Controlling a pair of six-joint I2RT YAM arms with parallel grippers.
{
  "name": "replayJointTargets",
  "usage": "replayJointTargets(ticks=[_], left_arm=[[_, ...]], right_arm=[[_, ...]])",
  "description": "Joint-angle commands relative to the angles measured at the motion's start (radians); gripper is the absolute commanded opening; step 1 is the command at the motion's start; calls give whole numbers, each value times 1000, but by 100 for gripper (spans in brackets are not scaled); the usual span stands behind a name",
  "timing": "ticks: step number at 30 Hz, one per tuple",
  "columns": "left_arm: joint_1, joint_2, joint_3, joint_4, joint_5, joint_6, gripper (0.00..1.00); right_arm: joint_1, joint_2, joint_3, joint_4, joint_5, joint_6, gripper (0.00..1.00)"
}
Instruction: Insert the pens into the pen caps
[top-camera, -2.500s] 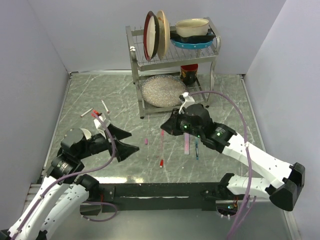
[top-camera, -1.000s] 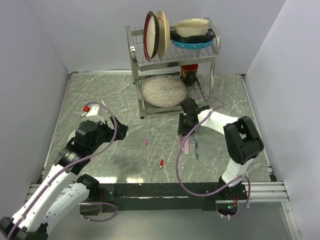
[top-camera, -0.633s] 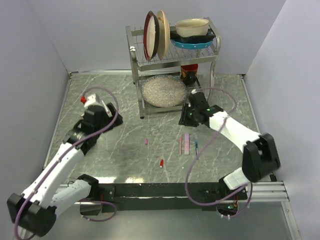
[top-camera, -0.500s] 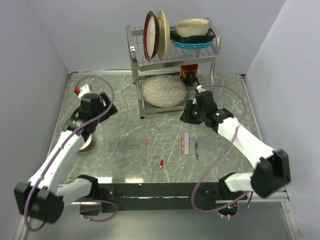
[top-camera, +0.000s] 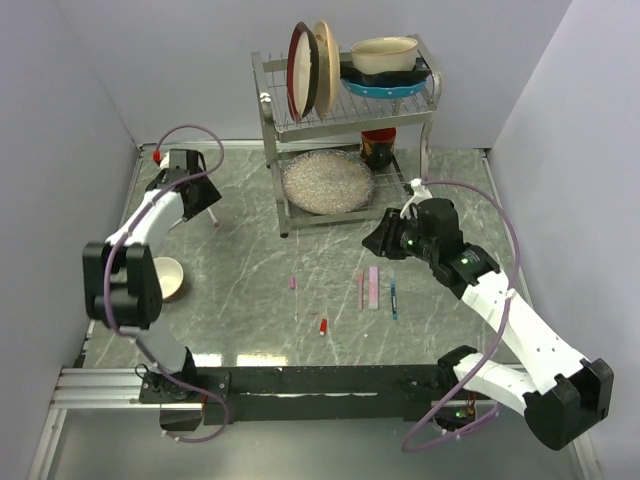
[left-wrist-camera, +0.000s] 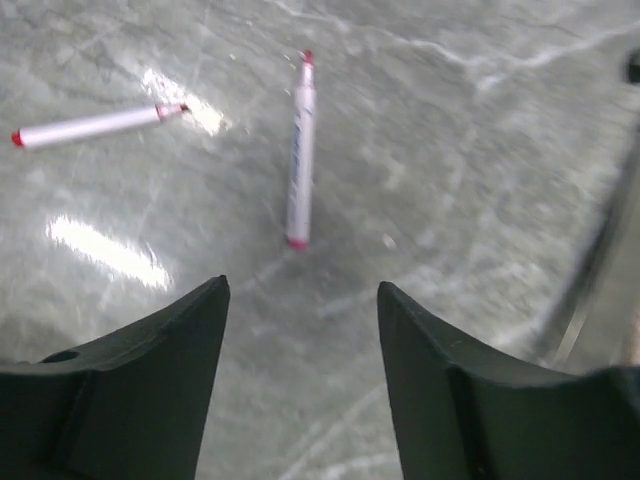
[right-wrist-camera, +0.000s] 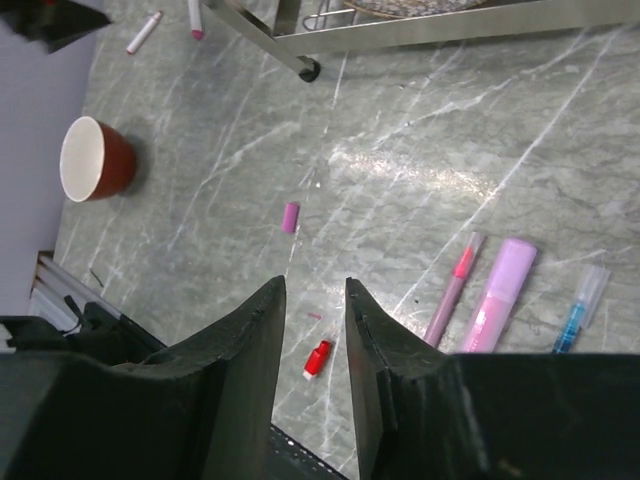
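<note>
The left gripper (left-wrist-camera: 300, 290) hangs wide open over a white pen (left-wrist-camera: 300, 150) and a second white pen (left-wrist-camera: 95, 125) by the counter's (top-camera: 250, 270) far-left corner, while the right gripper (right-wrist-camera: 315, 288), narrowly parted and empty, hovers mid-counter near the slim reddish pen (right-wrist-camera: 452, 288), pale pink pen (right-wrist-camera: 503, 295), blue pen (right-wrist-camera: 577, 310), magenta cap (right-wrist-camera: 290, 216) and red cap (right-wrist-camera: 317, 359)

Counted: white pens (left-wrist-camera: 298, 150) 2 | pink pens (right-wrist-camera: 497, 295) 2 | blue pen (right-wrist-camera: 572, 322) 1 | red cap (right-wrist-camera: 317, 358) 1 | magenta cap (right-wrist-camera: 290, 216) 1

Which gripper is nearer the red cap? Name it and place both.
Right. The right gripper hangs behind and right of the red cap, by the pink pens; the left gripper is far off at the back left, over the white pens.
</note>
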Motion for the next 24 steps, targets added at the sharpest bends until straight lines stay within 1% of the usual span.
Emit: replayJointTargets(ticks=[1,3,6,7,10,14,17,20,21,23,24], left_arm=[[28,132,124,5,31,74,61],[31,208,159,-6,39,86,57],[32,306,242,-39,44,98,56],[34,326,274,-44,45,101,56],[34,392,325,-72,34,104,54],[38,429,328,-85,19,86,49],[38,447,320,-99,1,78,43],[41,470,316,-121,8,75,35],[41,477,314,-124,7,77,29],[41,477,297,-133,5,77,21],[40,469,293,-136,2,75,14]], right_arm=[[2,-46,-4,55,-26,-19,37],[2,-50,-4,55,-15,-22,37],[3,-58,-4,53,0,-24,36],[3,-58,-7,61,0,-24,34],[2,-50,0,55,5,-30,33],[3,-49,11,41,18,-38,33],[3,-60,11,40,31,-39,33],[2,-67,14,33,32,-39,34],[2,-70,16,33,31,-36,34],[3,-70,20,24,26,-33,34],[2,-73,22,23,26,-33,34]])
